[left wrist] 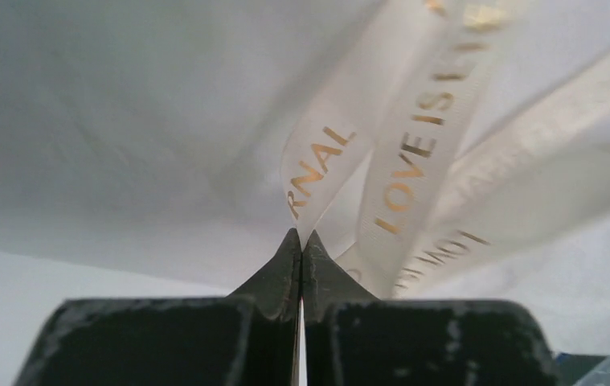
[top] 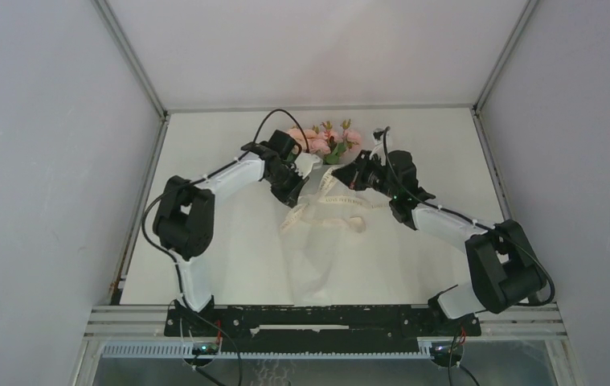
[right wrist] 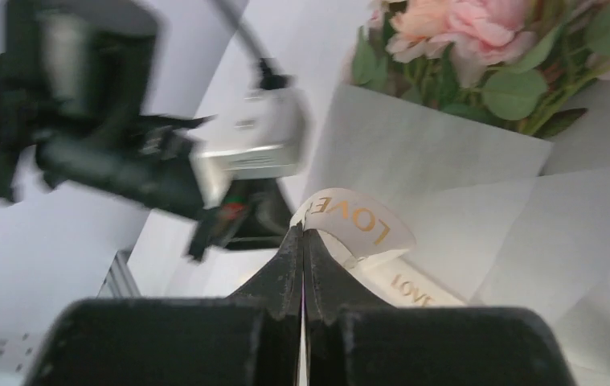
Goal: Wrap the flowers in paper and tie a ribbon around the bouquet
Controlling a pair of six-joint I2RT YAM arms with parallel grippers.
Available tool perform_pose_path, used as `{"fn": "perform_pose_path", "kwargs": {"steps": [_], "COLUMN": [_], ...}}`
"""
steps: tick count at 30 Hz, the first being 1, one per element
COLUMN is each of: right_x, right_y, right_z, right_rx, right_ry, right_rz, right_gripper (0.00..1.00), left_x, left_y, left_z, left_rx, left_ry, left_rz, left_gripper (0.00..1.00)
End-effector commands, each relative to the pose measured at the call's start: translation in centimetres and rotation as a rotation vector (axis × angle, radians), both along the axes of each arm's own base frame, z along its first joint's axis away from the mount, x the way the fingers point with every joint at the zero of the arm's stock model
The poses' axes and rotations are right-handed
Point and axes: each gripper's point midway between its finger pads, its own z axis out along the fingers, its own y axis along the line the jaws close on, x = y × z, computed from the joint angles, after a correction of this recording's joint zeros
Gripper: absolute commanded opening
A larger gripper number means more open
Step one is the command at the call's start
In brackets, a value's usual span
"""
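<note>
The bouquet lies mid-table: pink flowers (top: 329,141) with green leaves stick out of the white paper (top: 325,241) cone at the far end. A cream ribbon (top: 337,211) with gold lettering loops across the paper's middle. My left gripper (top: 300,189) sits at the cone's left side, shut on a strand of the ribbon (left wrist: 317,173), which rises from its tips (left wrist: 301,237). My right gripper (top: 345,178) is on the right side, shut on a curled ribbon (right wrist: 358,225) loop at its tips (right wrist: 302,233). Flowers (right wrist: 462,32) and paper (right wrist: 430,153) show beyond it.
The left arm's wrist and camera (right wrist: 165,153) appear blurred just across from my right gripper. The white table (top: 221,241) is bounded by grey walls and a metal frame rail (top: 325,322) at the near edge.
</note>
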Motion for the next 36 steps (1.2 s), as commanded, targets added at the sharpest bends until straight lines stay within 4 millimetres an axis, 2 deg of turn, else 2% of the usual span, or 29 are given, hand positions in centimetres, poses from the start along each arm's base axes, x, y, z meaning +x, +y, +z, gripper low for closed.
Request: {"fn": "perform_pose_path", "kwargs": {"steps": [1, 5, 9, 15, 18, 21, 25, 27, 28, 30, 32, 33, 36], "right_x": [3.0, 3.8, 3.3, 1.7, 1.1, 0.8, 0.4, 0.3, 0.3, 0.3, 0.4, 0.5, 0.6], "right_y": [-1.0, -1.9, -2.5, -1.4, -1.0, -0.9, -0.2, 0.0, 0.2, 0.4, 0.6, 0.7, 0.5], "right_z": [-1.0, -4.2, -6.6, -7.8, -8.5, -9.2, -9.6, -9.7, -9.7, -9.7, -9.5, -9.5, -9.5], "right_rx": [-0.057, -0.116, -0.166, -0.247, -0.262, -0.270, -0.257, -0.253, -0.246, -0.222, -0.175, -0.152, -0.114], "right_ry": [0.033, 0.120, 0.194, 0.194, 0.208, 0.230, 0.254, 0.270, 0.278, 0.300, 0.334, 0.355, 0.394], "right_rz": [-0.133, -0.202, -0.225, -0.179, -0.149, -0.134, -0.096, -0.086, -0.082, -0.075, -0.066, -0.063, -0.070], "right_gripper": [0.00, 0.00, 0.00, 0.00, 0.00, 0.00, 0.00, 0.00, 0.00, 0.00, 0.00, 0.00, 0.00], "left_x": [-1.3, -2.8, -3.6, -4.7, -4.0, -2.6, -0.5, -0.7, -1.4, -4.0, -7.4, -8.4, -9.4], "left_y": [-2.1, -1.9, -1.1, -1.5, -0.7, 1.2, 4.6, 4.7, 4.1, 2.3, 0.4, -0.3, -2.2], "left_z": [7.2, 8.0, 8.3, 9.6, 9.6, 9.1, 9.1, 10.8, 11.6, 12.3, 11.9, 11.3, 8.9], "left_rx": [-0.218, -0.257, -0.271, -0.329, -0.295, -0.237, -0.123, -0.138, -0.155, -0.170, -0.165, -0.148, -0.069], "left_ry": [-0.084, -0.058, -0.046, -0.029, -0.074, -0.126, -0.270, -0.349, -0.376, -0.364, -0.329, -0.339, -0.371], "left_rz": [-0.012, 0.032, 0.104, 0.101, 0.113, 0.165, 0.215, 0.151, 0.081, -0.131, -0.369, -0.457, -0.619], "left_gripper": [0.00, 0.00, 0.01, 0.02, 0.03, 0.06, 0.29, 0.35, 0.37, 0.40, 0.43, 0.46, 0.55]}}
